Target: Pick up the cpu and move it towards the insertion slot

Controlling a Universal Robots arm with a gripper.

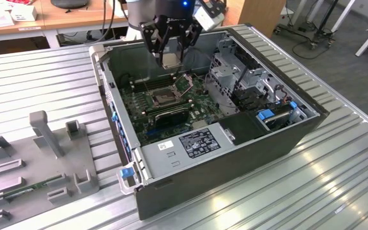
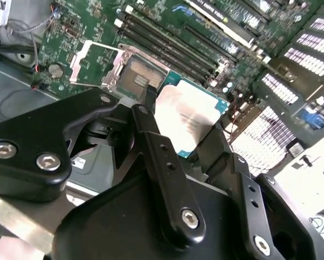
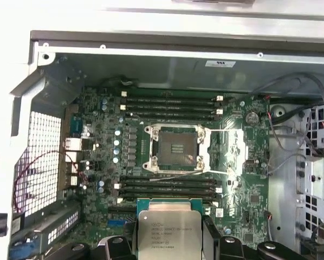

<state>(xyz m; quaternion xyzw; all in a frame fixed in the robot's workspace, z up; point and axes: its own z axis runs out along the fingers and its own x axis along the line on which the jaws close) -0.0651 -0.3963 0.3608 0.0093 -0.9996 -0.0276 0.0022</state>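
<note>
One gripper (image 2: 186, 135): black fingers were closed on the cpu (image 3: 169, 229), pinching it by opposite edges, lid facing the camera in both wrist views.
Cpu position: held in the air inside the open computer case (image 1: 299, 125), above the motherboard (image 3: 97, 135), not touching anything.
Insertion slot (image 3: 176, 148): frame flipped open, wire lever up, dark centre bare, just beyond the chip.
Tip, imo: keep the chip flat and square to the socket, and stay clear of the memory slots (image 3: 170, 107).
</note>
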